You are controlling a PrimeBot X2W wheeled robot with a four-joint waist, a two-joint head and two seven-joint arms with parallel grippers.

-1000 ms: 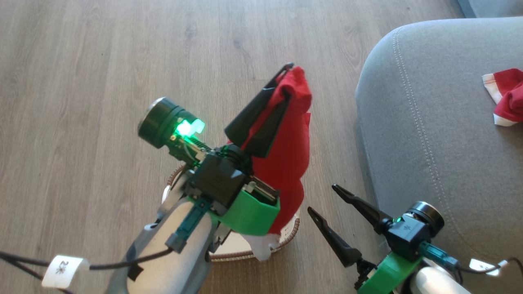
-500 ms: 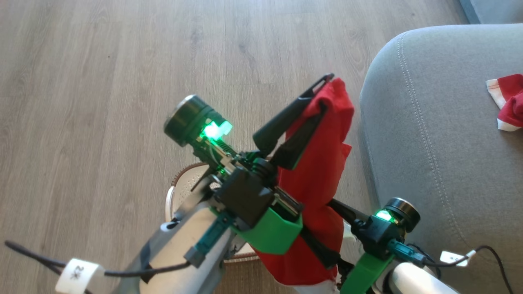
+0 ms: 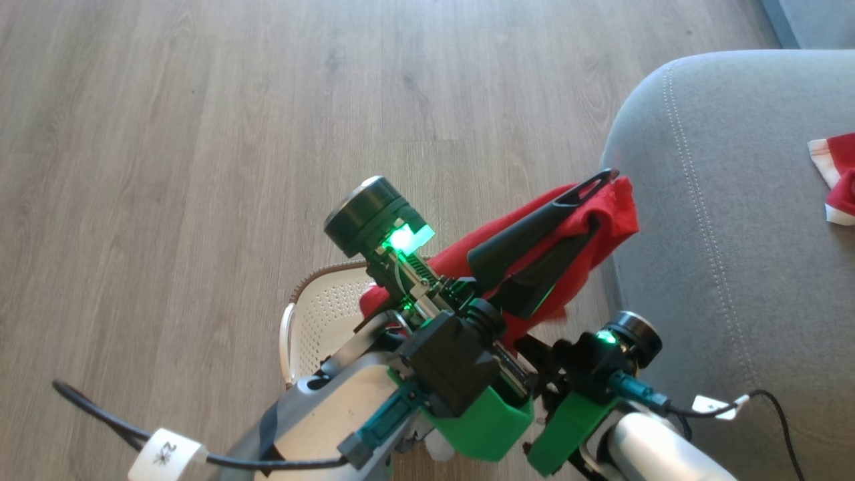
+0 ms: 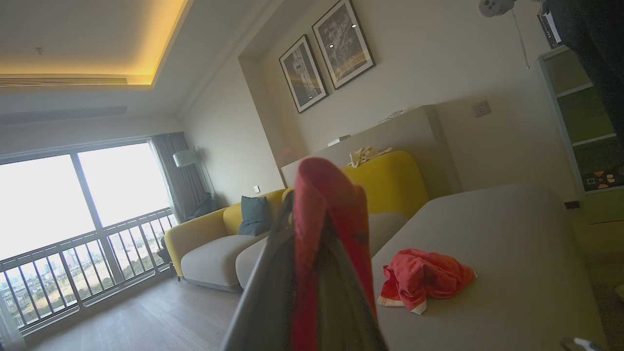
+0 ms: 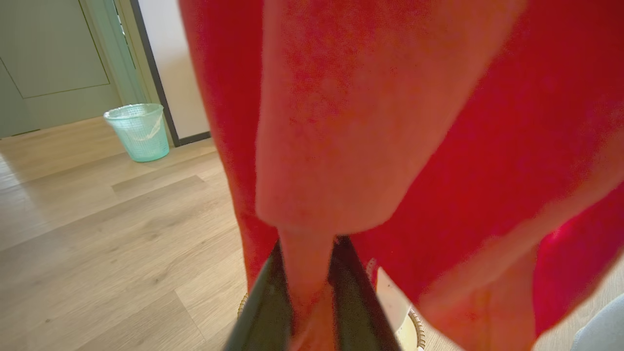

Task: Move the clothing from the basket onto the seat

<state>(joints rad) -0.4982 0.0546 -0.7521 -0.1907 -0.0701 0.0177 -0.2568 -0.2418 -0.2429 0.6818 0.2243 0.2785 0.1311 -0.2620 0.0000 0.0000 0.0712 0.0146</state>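
Observation:
My left gripper (image 3: 598, 200) is shut on a bright red garment (image 3: 601, 214), held up right at the left edge of the grey seat (image 3: 721, 267). The cloth drapes over its fingers (image 4: 273, 273) in the left wrist view. The garment hangs back down toward the cream basket (image 3: 320, 314) below my left arm. In the right wrist view my right gripper (image 5: 308, 243) is shut on a hanging fold of the same red garment (image 5: 390, 122). A second red garment (image 3: 838, 180) with white trim lies crumpled on the seat (image 4: 487, 229), and is the red garment (image 4: 419, 280) ahead of the left fingers.
Wooden floor (image 3: 200, 133) lies left of and beyond the basket. A pale green waste bin (image 5: 139, 131) stands by a door. A yellow-backed sofa (image 4: 219, 239) runs on toward a big window. The basket's rim (image 5: 417, 331) is just under the right fingers.
My left gripper has carried the red garment rightward to the seat's edge. My right gripper, open beside the basket before, has come in under the hanging cloth and shut on it.

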